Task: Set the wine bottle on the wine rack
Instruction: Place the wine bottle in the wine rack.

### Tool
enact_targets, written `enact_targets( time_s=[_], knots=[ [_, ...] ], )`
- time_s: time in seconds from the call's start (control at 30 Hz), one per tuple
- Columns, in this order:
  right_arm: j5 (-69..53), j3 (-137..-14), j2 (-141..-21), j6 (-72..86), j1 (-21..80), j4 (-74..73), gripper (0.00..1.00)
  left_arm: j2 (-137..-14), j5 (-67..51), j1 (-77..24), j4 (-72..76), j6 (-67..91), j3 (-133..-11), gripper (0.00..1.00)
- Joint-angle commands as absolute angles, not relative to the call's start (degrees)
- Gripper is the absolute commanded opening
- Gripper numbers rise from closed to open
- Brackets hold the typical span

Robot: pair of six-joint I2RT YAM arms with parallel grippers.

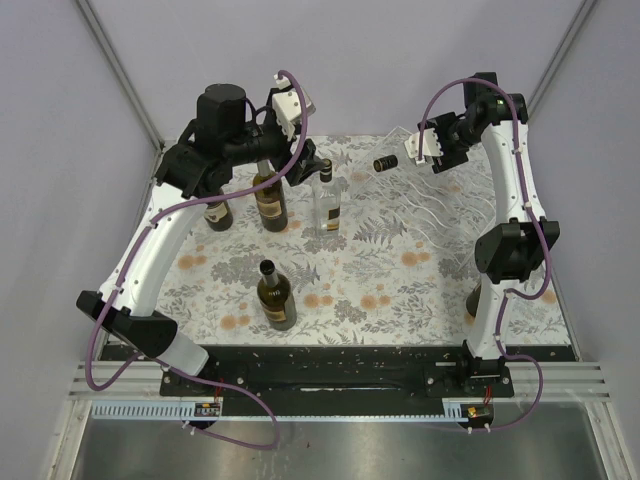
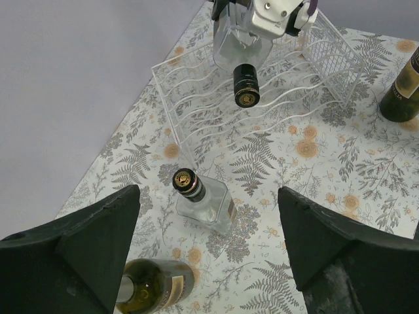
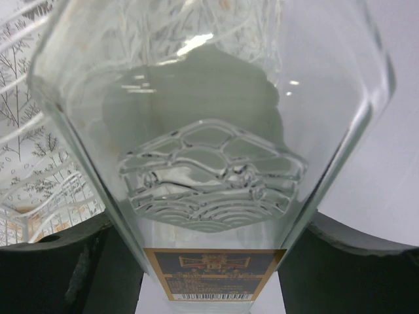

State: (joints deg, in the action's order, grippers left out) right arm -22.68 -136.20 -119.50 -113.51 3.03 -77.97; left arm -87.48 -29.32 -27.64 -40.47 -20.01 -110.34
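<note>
- White-walled booth, a table under a floral cloth, and the see-through wine rack on its far right side.
- My right gripper is clamped on the clear wine bottle. The bottle lies roughly level, with its dark-capped neck pointing toward my left arm.
- The bottle hangs above the rack, at its far end as the top camera sees it.
- My left gripper has its jaws spread wide and holds nothing. It hovers over an upright clear bottle, with a green bottle just to its left.
- As I read it, the step in hand is the set-down. I'd line the bottle's length up with one cradle and lower it slowly and level until the ribs carry both body and neck. I'd only then let go, because smooth glass could roll on thin curved ribs.
- I can't tell whether the glass already touches a rib. The rack is so faint against the cloth that its separate cradles blur together.
- My right wrist view is nearly all bottle: embossed glass, a label, and dark finger edges at the bottom corners. The pads themselves are hidden.
- The left wrist view cuts off my right gripper at the top edge.
</note>
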Motion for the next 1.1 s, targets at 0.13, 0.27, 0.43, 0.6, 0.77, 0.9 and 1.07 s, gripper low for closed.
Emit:
enact_targets(
  time_s=[0.13,0.27,0.43,0.6,0.77,0.9,1.07],
  knots=[
    [-27.3,-123.2,-108.5,-121.5,3.8,-87.7,0.00,-84.6,-31.0,-27.3,-36.7,-18.9,-108.5,0.89],
    [-23.6,-110.1,-102.8,-127.7,3.7,-76.9,0.00,-84.1,-31.0,-27.3,-36.3,-18.5,-107.6,0.89],
    [-21.4,-107.8,-102.6,-129.8,3.8,-75.6,0.00,-83.8,-31.0,-27.3,-36.1,-18.4,-107.4,0.89],
    [-18.0,-106.8,-101.6,-132.3,3.6,-74.0,0.00,-83.5,-30.8,-27.3,-36.1,-18.4,-107.4,0.89],
    [-14.9,-106.8,-101.7,-135.3,2.6,-73.5,0.00,-83.6,-31.0,-27.2,-36.0,-18.5,-106.6,0.89],
    [-14.1,-106.4,-101.7,-136.5,1.9,-72.7,0.00,-83.8,-33.1,-27.4,-35.6,-17.8,-105.4,0.89],
    [-13.7,-106.1,-101.7,-136.3,1.5,-72.6,0.00,-85.7,-33.5,-33.3,-42.3,-22.6,-106.9,0.91]
  ],
)
